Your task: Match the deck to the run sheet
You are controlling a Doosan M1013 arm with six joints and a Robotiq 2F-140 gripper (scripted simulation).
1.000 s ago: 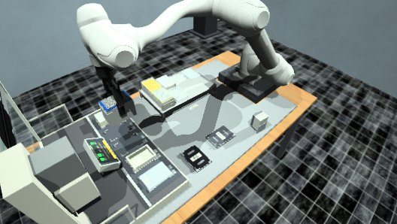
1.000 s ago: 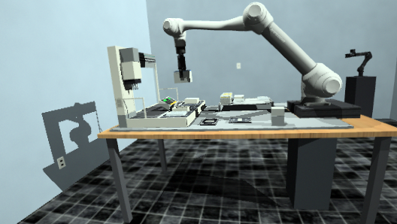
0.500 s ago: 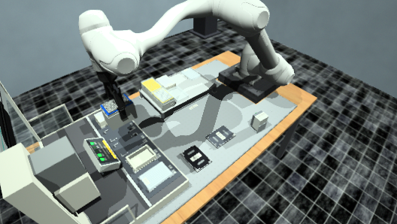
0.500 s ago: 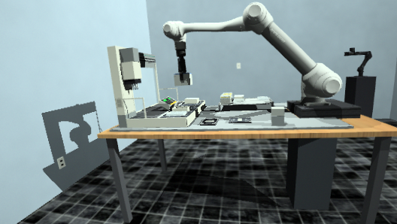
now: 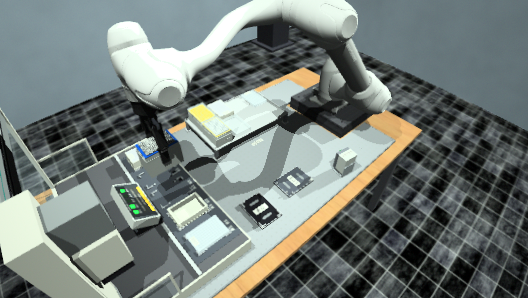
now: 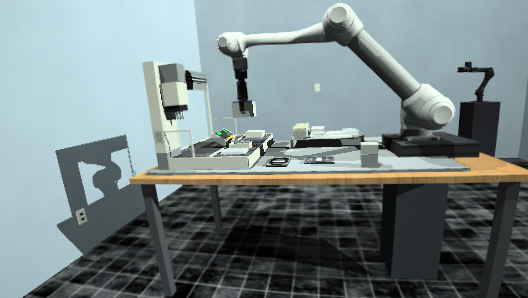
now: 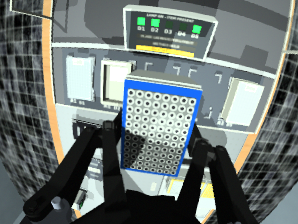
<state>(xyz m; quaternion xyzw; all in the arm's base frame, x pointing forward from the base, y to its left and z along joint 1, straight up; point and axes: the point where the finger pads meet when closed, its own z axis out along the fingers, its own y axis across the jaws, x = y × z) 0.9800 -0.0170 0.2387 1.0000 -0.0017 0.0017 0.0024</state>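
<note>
My gripper [image 5: 159, 151] [image 6: 244, 103] [image 7: 156, 118] is shut on a blue tip rack [image 5: 148, 146] [image 6: 244, 109] [image 7: 160, 128] with its cover off; the grid of tips shows from above. I hold it level, well above the far end of the liquid handler's deck [image 5: 240, 246] [image 6: 210, 161]. On the deck below, a small white item [image 5: 132, 159] sits at the far end, then a dark position [image 5: 175, 178], an open white-rimmed reservoir [image 5: 187, 209] and a pale lidded plate [image 5: 207, 234] at the near end. In the wrist view, white labware [image 7: 80, 78] [image 7: 244, 99] shows on both sides of the rack.
A control panel [image 5: 134, 205] [image 7: 170, 30] with green lights lies beside the deck. The handler's tower [image 6: 161, 115] stands at its end. The shelf unit [image 5: 235, 120] [image 6: 325, 134] holds several items, one yellow-topped [image 5: 204, 112]. Two black nests [image 5: 261, 210] [image 5: 293, 182] and a white key box [image 5: 345, 161] [image 6: 369, 153] stand on the mat.
</note>
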